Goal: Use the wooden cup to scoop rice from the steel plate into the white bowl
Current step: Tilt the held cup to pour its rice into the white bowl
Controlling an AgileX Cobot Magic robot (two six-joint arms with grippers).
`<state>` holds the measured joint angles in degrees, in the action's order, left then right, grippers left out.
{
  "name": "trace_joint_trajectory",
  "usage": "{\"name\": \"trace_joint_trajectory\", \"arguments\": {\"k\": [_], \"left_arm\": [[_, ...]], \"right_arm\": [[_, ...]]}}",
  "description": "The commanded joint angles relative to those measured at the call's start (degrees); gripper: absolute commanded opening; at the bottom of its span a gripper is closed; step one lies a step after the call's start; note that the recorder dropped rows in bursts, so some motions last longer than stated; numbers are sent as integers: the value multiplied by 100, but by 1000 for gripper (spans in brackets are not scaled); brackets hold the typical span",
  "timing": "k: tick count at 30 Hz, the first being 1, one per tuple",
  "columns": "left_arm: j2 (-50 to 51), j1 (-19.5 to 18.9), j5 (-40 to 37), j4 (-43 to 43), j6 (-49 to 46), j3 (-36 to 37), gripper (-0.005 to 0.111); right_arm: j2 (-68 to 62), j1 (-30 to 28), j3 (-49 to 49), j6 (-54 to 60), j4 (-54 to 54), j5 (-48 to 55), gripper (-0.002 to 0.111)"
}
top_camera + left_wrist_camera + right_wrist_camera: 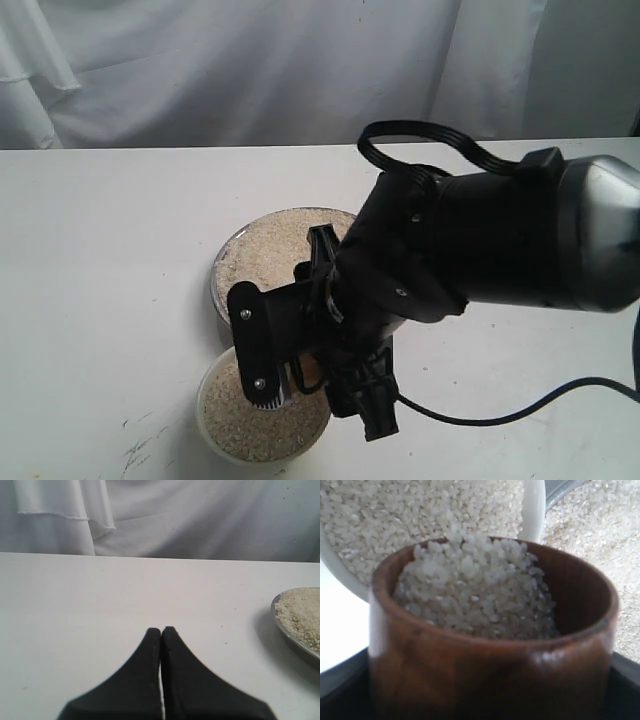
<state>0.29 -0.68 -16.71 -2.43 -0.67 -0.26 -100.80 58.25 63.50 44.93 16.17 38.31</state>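
White table (100,300) gives you wide bare room on the left of the exterior view, right out to its far edge, where a pale draped cloth (250,70) hangs behind it. Your right arm (520,240) reaches in from the right and covers the middle of the table, and a black cable (500,415) trails across the surface below it.

Your steel plate (216,285) sits mid-table with its thin shiny rim showing only on the left. The white bowl (202,415) lies just in front of it, close to the bottom edge of that view. The arm hides whether the two rims touch.

Your right gripper (315,392) hangs above the bowl's side nearest the plate, and its jaws are clamped on the wooden cup (485,680). The cup is reddish-brown and glossy with a dark inner wall. Its far lip is over the bowl.

Pale rice (475,590) is heaped against that lip, and more of it fills the bowl and covers the plate.

Your left gripper (161,632) hovers over bare table, well to the side of the plate. Its black fingertips are pressed together and hold nothing.
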Motion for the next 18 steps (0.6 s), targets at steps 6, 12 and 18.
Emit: {"name": "trace_joint_trajectory", "arguments": {"k": [6,12,18], "left_arm": [[-29,9,36,-4,18,26,0],[-29,9,36,-4,18,26,0],[-29,9,36,-4,18,26,0]], "right_arm": [[79,207,42,-668,785,-11,0],[52,235,42,-696,994,109,0],[26,475,42,-949,1508,143,0]]}}
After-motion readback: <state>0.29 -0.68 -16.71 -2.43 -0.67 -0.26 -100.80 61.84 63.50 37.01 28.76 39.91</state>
